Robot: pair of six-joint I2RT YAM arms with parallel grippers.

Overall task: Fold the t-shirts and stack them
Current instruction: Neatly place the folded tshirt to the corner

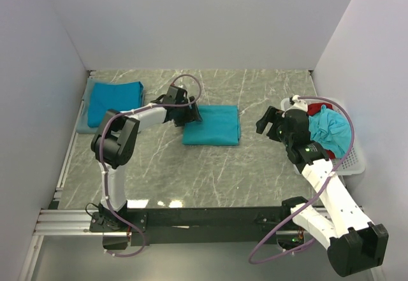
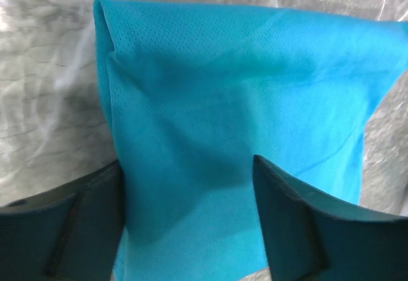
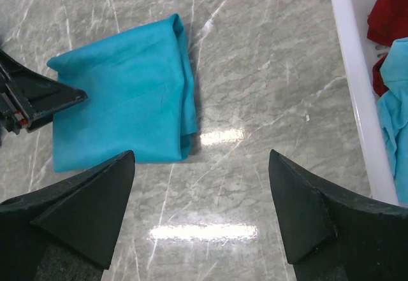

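About midway between the near and far edges of the marble table (image 1: 210, 179), toward its right side, the right gripper (image 3: 201, 157) hangs above bare marble with its jaws spread wide and nothing between them. Just to its right, against the right edge, stands a white basket (image 1: 354, 161) holding a crumpled teal t-shirt (image 1: 333, 131), with a red garment (image 1: 317, 109) at its far end. Further left, around the middle of the table, a folded teal t-shirt (image 1: 213, 125) lies flat as a neat rectangle, well apart from the basket. The left gripper (image 1: 189, 114) sits at this shirt's left edge, toward its far corner; in the left wrist view its dark fingers (image 2: 319, 230) are parted with the cloth running between them, released rather than clenched on it. Farthest off, in the far left corner, a stack of folded teal t-shirts (image 1: 115, 99) rests by the left edge, apart from the shirt in the middle
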